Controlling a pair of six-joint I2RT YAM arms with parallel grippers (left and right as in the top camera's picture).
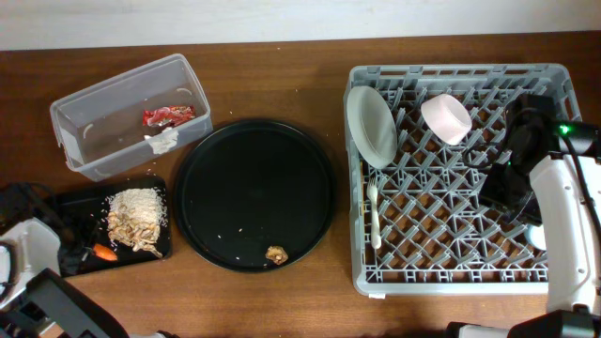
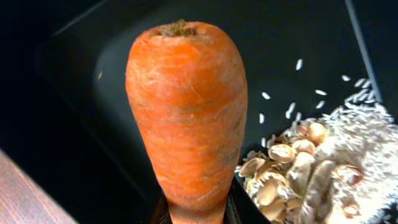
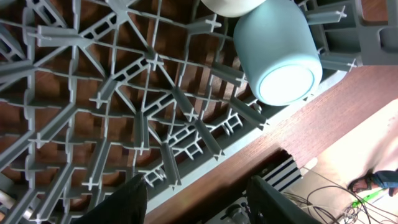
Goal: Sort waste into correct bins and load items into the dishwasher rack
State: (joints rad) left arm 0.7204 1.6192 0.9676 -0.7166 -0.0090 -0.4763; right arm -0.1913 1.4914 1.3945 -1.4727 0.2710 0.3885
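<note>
My left gripper point(image 2: 198, 214) is shut on the narrow end of the orange carrot point(image 2: 186, 112), low over the shallow black tray point(image 1: 70, 202), beside the beige nutshell-and-rice scraps point(image 1: 134, 218). The carrot also shows in the overhead view point(image 1: 105, 252). The clear tub point(image 1: 94, 113) holds the red wrapper point(image 1: 167, 115) and the white tissue point(image 1: 161, 141). The grey rack point(image 1: 460, 282) holds the white plate point(image 1: 371, 125), the cream bowl point(image 1: 445, 117) and the white fork point(image 1: 374, 214). My right gripper point(image 3: 199, 202) is open and empty over the rack's right side, near the light-blue cup point(image 3: 277, 53) lying there.
The big round black tray point(image 1: 254, 192) lies mid-table with a small brown bit point(image 1: 276, 254) and a few rice grains on it. In the right wrist view the table's edge point(image 3: 323, 112) runs just past the rack wall, with cables on the floor beyond.
</note>
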